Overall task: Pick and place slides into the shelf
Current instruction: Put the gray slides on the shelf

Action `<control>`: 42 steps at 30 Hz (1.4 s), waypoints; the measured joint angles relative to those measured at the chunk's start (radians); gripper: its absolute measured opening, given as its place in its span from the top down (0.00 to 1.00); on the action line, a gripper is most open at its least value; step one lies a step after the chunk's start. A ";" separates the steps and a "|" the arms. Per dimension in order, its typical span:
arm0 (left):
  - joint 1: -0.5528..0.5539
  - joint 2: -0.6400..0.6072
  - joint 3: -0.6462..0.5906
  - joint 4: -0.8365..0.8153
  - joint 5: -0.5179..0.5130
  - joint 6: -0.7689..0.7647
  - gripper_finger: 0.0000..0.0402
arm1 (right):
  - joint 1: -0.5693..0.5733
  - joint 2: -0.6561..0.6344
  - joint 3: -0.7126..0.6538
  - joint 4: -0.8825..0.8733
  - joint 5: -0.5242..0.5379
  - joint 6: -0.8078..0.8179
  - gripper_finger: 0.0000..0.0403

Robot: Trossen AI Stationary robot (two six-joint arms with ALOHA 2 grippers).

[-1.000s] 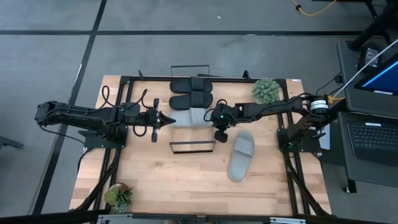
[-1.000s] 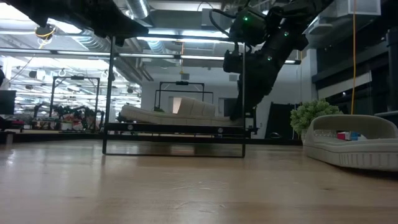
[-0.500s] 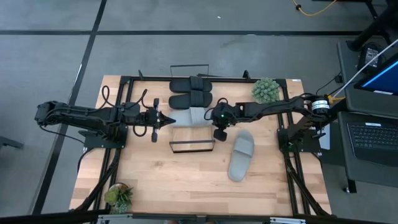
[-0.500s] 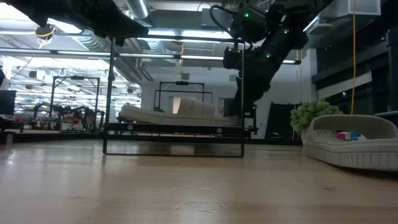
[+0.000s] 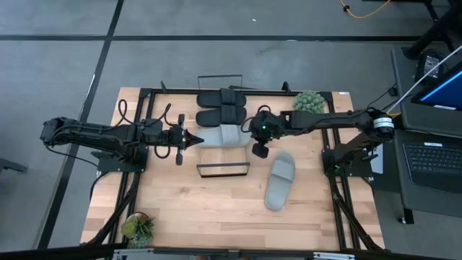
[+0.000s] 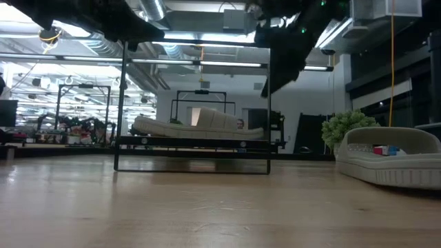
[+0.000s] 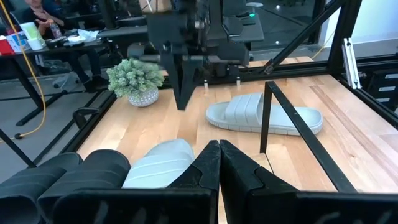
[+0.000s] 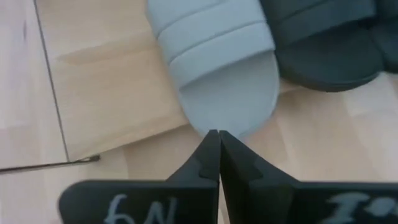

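Observation:
The shelf [image 5: 216,154] runs near to far across the table's middle. Two black slides [image 5: 221,107] lie side by side on its far half. A light grey slide [image 5: 220,136] lies across the board beside them and also shows in the low view [image 6: 200,124]. A second grey slide [image 5: 280,180] lies on the tabletop to the right. My left gripper [image 5: 199,137] is shut, level, with its tips at the shelf slide's left end [image 7: 158,163]. My right gripper [image 5: 258,149] is shut and empty, pointing down, raised above that slide's right end [image 8: 227,99]. My left gripper's shut fingertips [image 7: 214,163] come level from the table's left and stand at the left end of the grey slide on the shelf. I cannot tell whether they touch it.
The shelf's thin black wire frames stand at its near end [image 5: 224,170] and far end [image 5: 220,76]. A small green plant [image 5: 308,105] stands at the far right, another [image 5: 137,227] at the near left. Bare tabletop lies near the front edge.
My right gripper has risen from the right end of the grey slide on the shelf, staying shut, and now hangs well above it. The slide lies where it was. My left gripper has kept still.

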 joint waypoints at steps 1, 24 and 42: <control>0.000 0.000 0.000 0.001 0.000 0.000 1.00 | 0.000 -0.007 0.010 -0.011 0.005 -0.002 0.99; -0.004 0.000 0.000 0.004 -0.018 0.001 1.00 | -0.035 -0.046 0.107 -0.418 -0.074 0.055 0.99; -0.004 0.000 0.000 0.003 -0.018 0.001 1.00 | 0.002 -0.195 0.107 -0.381 -0.066 0.112 0.99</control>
